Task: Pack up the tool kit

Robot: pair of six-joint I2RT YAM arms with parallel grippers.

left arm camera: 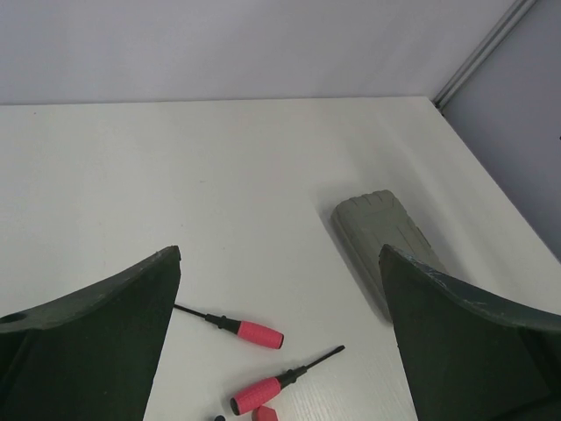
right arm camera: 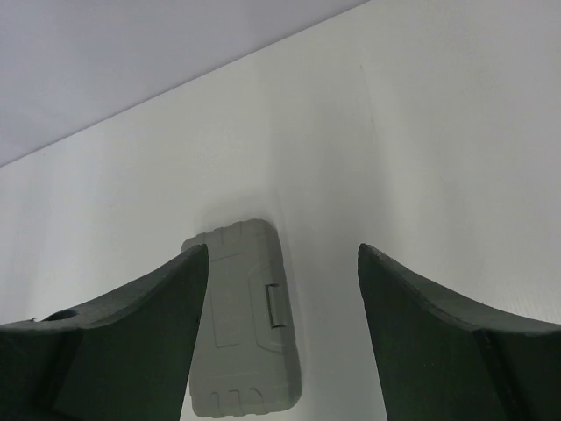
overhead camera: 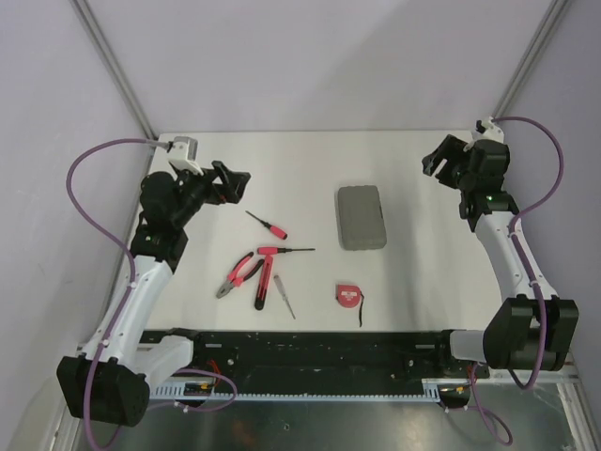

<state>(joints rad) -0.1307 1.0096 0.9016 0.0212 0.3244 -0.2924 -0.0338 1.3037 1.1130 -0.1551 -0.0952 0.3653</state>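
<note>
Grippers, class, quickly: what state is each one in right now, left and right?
Left gripper: open, holding nothing.
Right gripper: open, holding nothing.

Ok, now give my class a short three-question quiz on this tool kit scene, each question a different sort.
1. True or false: the grey case lies shut.
2. The tape measure is: A) inside the case; B) on the table, outside the case; C) on top of the case.
3. Fill in: the left gripper and right gripper both stand ____.
Key: 1 true; 2 B; 3 open.
</note>
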